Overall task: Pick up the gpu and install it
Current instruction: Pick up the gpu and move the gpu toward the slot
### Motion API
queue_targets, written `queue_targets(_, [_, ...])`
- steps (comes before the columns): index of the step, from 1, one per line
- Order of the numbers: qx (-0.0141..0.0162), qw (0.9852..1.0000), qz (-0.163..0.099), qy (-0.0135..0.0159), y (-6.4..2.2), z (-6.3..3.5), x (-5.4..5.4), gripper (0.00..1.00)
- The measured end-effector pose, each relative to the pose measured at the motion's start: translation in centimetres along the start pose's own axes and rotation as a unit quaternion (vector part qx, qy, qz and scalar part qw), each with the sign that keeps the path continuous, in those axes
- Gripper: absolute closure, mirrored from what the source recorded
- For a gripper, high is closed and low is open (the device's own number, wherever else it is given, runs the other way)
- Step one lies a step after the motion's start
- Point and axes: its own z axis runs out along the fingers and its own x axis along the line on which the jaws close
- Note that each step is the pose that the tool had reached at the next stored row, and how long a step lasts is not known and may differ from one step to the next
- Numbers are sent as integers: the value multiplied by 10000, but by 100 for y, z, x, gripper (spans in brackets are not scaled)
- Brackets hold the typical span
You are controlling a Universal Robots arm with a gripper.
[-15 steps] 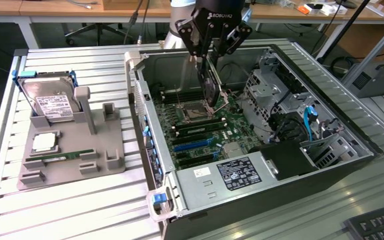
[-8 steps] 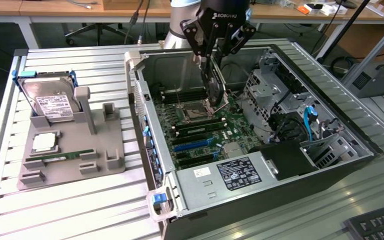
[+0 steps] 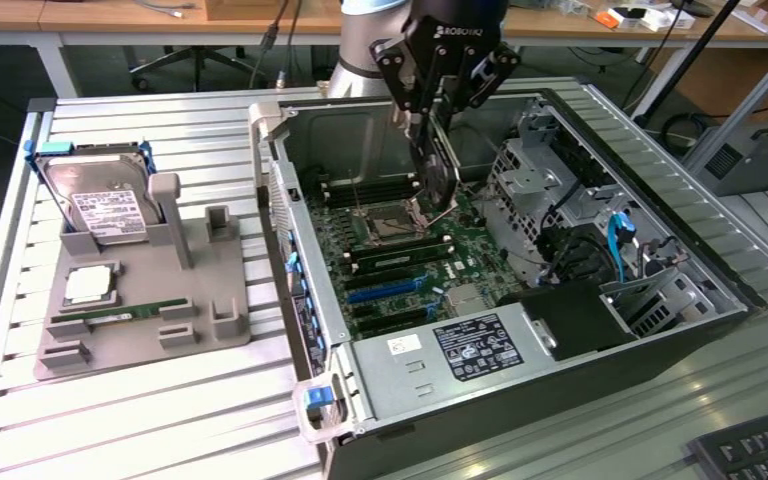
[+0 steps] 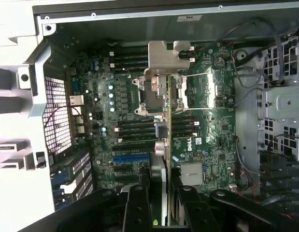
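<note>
Wrist view: claw point(image 4: 161, 193) nearest, fingers point(image 4: 135, 203) clenched on gpu point(image 4: 167, 116), card seen edge-on between them. We note long axis running straight away from claw toward motherboard point(image 4: 207, 145); silver bracket point(image 4: 163, 58) at far end, near CPU socket point(image 4: 150, 94). We read "DELL" on board. Exterior view: gpu point(image 3: 435, 185) hangs near upright below claw point(image 3: 434, 120), inside open case point(image 3: 344, 130); "ROBOTIQ" on claw body; hard drive point(image 3: 101, 205) label unreadable.

Dark gpu point(image 3: 438, 180), green motherboard point(image 4: 212, 159), grey tray point(image 3: 151, 285)
</note>
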Motion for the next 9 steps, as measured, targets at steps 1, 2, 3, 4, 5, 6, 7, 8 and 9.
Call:
queue_targets(1, [0, 10000, 0, 0, 1, 1, -11, 73])
queue_targets(2, [0, 10000, 0, 0, 1, 1, -18, 73])
queue_targets(3, [0, 10000, 0, 0, 2, 1, -26, 73])
queue_targets(4, [0, 10000, 0, 0, 2, 1, -34, 73])
queue_targets(5, [0, 10000, 0, 0, 3, 2, -42, 73])
queue_targets(6, [0, 10000, 0, 0, 4, 2, -50, 73])
queue_targets(7, [0, 10000, 0, 0, 4, 2, -58, 73])
queue_targets(8, [0, 10000, 0, 0, 5, 3, -66, 73])
queue_targets(9, [1, 10000, 0, 0, 6, 2, -74, 73])
